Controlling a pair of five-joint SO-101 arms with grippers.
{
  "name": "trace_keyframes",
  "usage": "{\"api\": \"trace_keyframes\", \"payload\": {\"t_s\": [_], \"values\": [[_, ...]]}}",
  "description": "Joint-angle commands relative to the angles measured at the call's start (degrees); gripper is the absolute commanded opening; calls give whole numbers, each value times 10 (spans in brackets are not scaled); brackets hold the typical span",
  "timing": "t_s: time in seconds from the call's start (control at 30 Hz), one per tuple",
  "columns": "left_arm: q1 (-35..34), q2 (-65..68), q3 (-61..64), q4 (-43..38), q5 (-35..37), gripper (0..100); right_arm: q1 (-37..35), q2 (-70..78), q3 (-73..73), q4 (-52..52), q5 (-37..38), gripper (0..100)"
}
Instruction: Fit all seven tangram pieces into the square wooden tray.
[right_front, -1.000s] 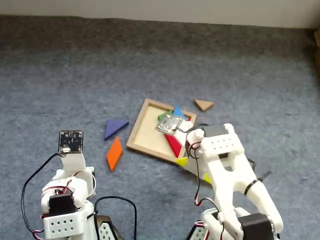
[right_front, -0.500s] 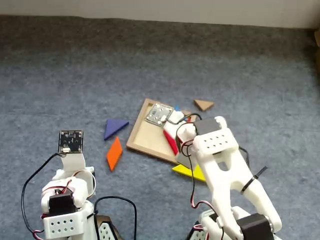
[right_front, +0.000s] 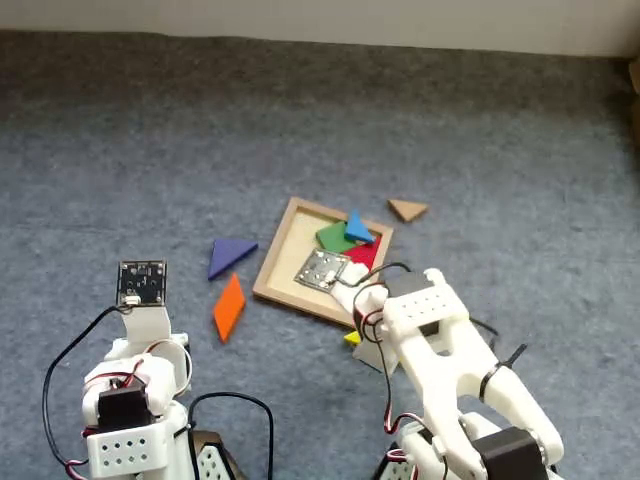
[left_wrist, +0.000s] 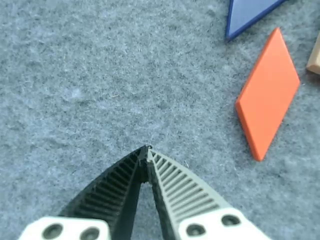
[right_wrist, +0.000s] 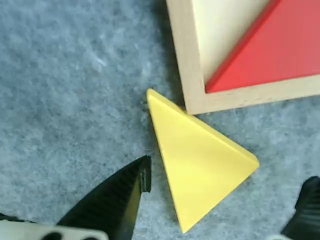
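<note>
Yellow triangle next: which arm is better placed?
Right. The right jaws flank the yellow triangular piece at the square wooden tray corner, open; the left jaws sit shut over carpet by the orange parallelogram.

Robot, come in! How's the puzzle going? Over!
Left gripper shut over carpet. Right gripper open, straddling yellow triangle at tray corner. Nothing in the way.

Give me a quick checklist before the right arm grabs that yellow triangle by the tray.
1. Right gripper open: ok.
2. Yellow triangle lies between its jaws: ok.
3. Yellow triangle clear of the tray: not ok, it lies against the rim's corner.
4. Bare tray floor beside the red triangle: ok.
5. Left gripper out of the way: ok, shut over the carpet near the orange parallelogram.
</note>
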Motion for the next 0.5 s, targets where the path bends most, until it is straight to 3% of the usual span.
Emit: {"api": "trace_keyframes", "payload": {"t_s": [0.0, 0.47], "values": [[-7, -15, 11, -1, -2, 7, -5, -15, 9, -32, -4, 426], [-7, -15, 11, -1, -2, 7, -19, -15, 48, -76, -2, 422]]}}
